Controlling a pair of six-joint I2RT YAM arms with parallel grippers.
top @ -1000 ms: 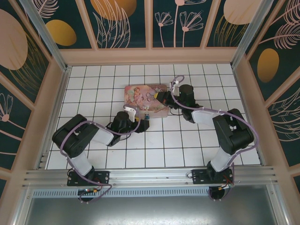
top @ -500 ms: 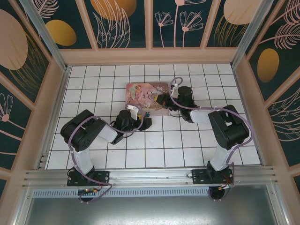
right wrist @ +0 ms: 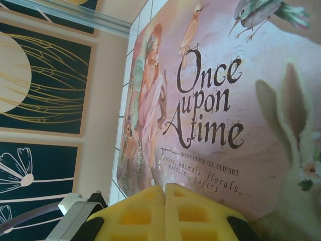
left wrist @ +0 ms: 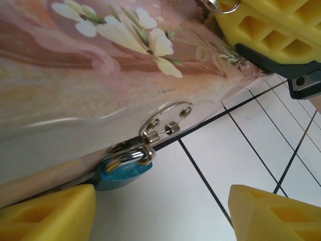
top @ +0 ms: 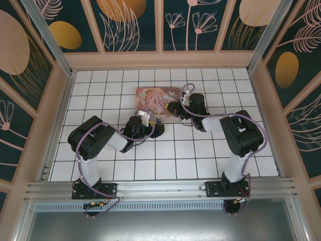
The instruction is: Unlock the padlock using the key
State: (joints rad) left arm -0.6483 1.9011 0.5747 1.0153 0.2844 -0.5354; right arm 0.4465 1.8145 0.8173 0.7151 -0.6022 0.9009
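Yellow-padded and spread apart, the left gripper (left wrist: pixel 160 221) has moved sideways to frame the blue padlock (left wrist: pixel 123 169), which hangs from the hasp (left wrist: pixel 165 118) at the near edge of the pink tin (left wrist: pixel 75 75), so steadying it looks next. Beyond, the right gripper (right wrist: pixel 164 193) hovers pinched shut over the tin, with a silvery ring (left wrist: pixel 216 5), likely the key's, at its tip.

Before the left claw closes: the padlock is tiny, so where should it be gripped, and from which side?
Probably the padlock by its blue body, from the open tiled side. It lies on the tile beside the tin box, while the thin shackle is looped through the box's clasp.
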